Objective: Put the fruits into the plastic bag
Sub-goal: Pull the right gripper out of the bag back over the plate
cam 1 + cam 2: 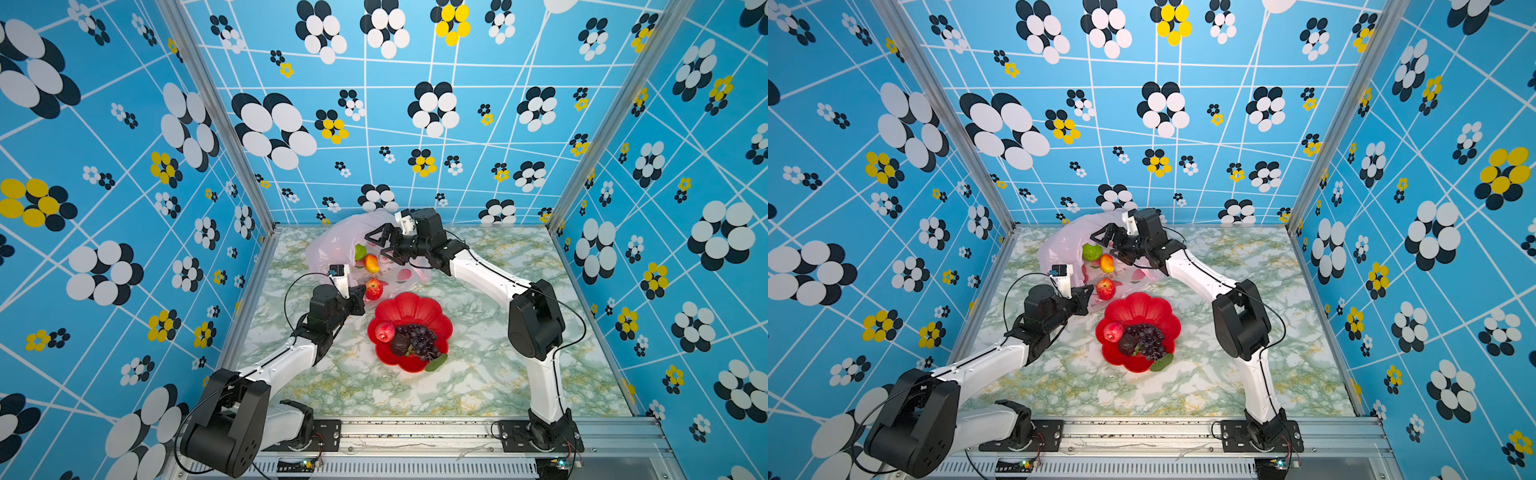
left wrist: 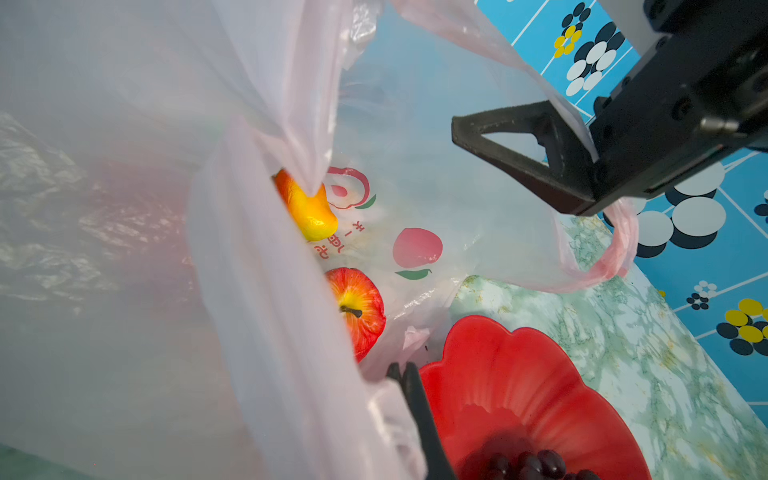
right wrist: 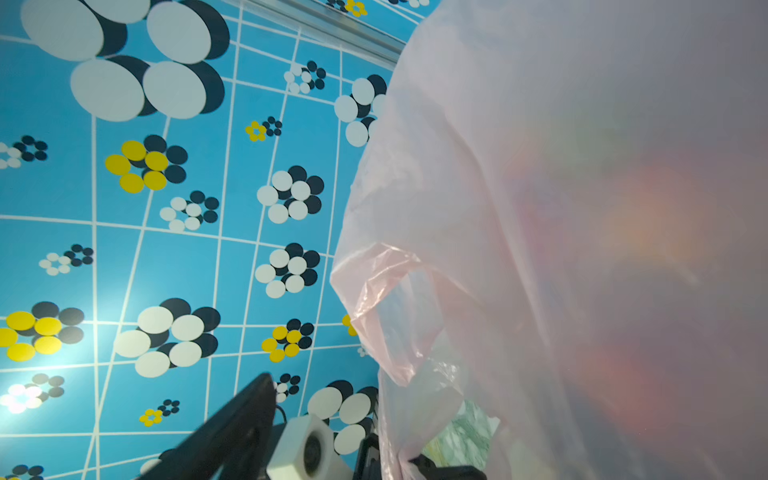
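**Left gripper pinched, right gripper spread**

The left arm (image 1: 286,361) reaches from its base at 7 o'clock toward 1 o'clock. The left gripper (image 1: 360,296) is clamped tight on the edge of the bag (image 1: 332,245). The right arm (image 1: 486,272) bends at 3 o'clock, forearm pointing to 10 o'clock. The right gripper (image 1: 375,245) stands spread wide.

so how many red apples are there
2. One apple lies inside the plastic bag, by its mouth; the second apple sits on the red plate beside the grapes. The bag's folds may hide more.
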Controlling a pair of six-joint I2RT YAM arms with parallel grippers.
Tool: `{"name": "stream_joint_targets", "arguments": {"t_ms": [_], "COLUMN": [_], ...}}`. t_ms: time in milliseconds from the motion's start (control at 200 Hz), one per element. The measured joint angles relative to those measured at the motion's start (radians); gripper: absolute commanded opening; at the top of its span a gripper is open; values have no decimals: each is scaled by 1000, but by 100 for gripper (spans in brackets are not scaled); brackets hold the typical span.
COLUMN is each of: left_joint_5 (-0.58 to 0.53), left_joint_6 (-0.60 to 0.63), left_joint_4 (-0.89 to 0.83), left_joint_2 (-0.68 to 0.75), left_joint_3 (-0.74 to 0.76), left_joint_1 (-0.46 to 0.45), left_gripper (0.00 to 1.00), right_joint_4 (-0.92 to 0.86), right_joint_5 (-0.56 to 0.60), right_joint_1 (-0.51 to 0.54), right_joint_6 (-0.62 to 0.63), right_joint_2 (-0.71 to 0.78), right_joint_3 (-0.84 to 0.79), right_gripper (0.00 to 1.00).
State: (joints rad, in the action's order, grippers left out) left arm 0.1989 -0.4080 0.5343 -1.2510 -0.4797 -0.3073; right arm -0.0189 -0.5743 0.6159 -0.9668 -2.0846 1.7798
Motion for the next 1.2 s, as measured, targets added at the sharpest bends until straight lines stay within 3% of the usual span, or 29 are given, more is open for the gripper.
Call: {"name": "stream_joint_targets", "arguments": {"t_ms": [145, 350, 605, 855, 1200], "left_joint_5": [3, 14, 20, 22, 22], "left_joint_6": [0, 0, 0, 0, 0], "left_joint_4": [-4, -11, -11, -11, -11], "left_joint_2": [-9, -31, -31, -31, -31], "left_joint_3": [-4, -27, -27, -27, -27], "left_joint_1": [0, 1, 1, 1, 1], "left_gripper": [0, 0, 0, 0, 0], "right_joint_4": [-103, -222, -86, -108, -377], "right_joint_5": [-35, -16, -3, -37, -37], "right_joint_1": [0, 0, 0, 1, 87], "right_joint_6": [139, 427, 785, 990, 1150], "right_joint_2": [65, 238, 458, 441, 315], "right_joint_3": [-54, -131, -441, -500, -385], "right_gripper": [100, 99, 99, 99, 97]}}
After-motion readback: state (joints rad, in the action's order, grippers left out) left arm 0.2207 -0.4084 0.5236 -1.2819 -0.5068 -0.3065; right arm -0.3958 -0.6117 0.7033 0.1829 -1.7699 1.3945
